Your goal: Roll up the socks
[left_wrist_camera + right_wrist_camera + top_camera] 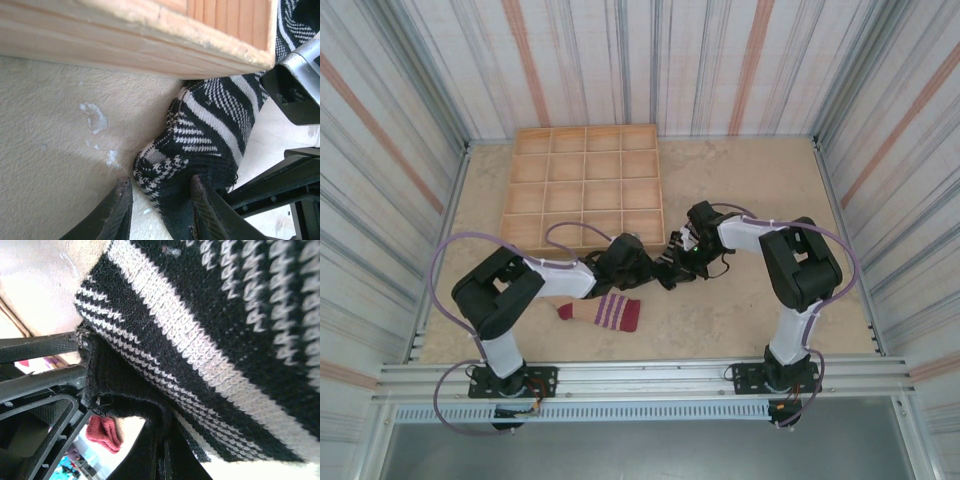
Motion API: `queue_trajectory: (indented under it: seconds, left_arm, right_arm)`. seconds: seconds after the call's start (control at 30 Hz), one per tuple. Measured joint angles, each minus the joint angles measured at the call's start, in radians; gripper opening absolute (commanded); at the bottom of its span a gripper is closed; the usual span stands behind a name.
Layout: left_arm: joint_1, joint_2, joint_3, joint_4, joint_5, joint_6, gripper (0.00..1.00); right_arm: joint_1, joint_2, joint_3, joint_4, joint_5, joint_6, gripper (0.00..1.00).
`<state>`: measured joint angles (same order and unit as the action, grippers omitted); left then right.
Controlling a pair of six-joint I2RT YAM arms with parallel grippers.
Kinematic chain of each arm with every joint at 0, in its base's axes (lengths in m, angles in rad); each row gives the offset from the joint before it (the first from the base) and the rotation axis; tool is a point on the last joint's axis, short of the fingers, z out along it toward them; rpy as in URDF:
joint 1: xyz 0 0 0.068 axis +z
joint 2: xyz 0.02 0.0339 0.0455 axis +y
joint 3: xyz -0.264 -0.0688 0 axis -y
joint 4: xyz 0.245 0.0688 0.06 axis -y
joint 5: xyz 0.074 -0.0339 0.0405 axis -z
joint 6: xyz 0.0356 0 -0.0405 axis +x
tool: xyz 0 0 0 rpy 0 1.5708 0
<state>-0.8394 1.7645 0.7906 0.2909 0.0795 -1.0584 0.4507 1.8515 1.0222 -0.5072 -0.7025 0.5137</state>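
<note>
The black sock with grey-white stripes (pixel 215 120) lies against the front edge of the wooden tray (pixel 125 45), stretched between my two grippers. Its bunched end sits between the fingers of my left gripper (pixel 161 182), touching the right finger (pixel 205 210), with bare table showing beside the left finger; the jaws stand open. My right gripper (pixel 167 455) is shut on the black sock's (pixel 200 340) dark cuff. In the top view both grippers (pixel 655 268) (pixel 682 250) meet just in front of the tray. The beige sock (pixel 605 312), with purple-white stripes and a dark red end, lies flat nearer the left arm.
The wooden tray (pixel 560 246) with several square compartments stands at the back left of the table. Striped walls (pixel 390 180) enclose the table on three sides. A metal rail (pixel 640 375) runs along the near edge. Open table lies at the right (pixel 760 190).
</note>
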Motion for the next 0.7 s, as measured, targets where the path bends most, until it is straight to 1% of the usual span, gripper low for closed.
queue_trajectory:
  seconds: [0.7]
  left_arm:
    - [0.002,0.039,0.015,0.052,-0.014,-0.024,0.30]
  right_arm:
    - [-0.002,0.050,0.063,-0.011,-0.010,-0.006,0.00]
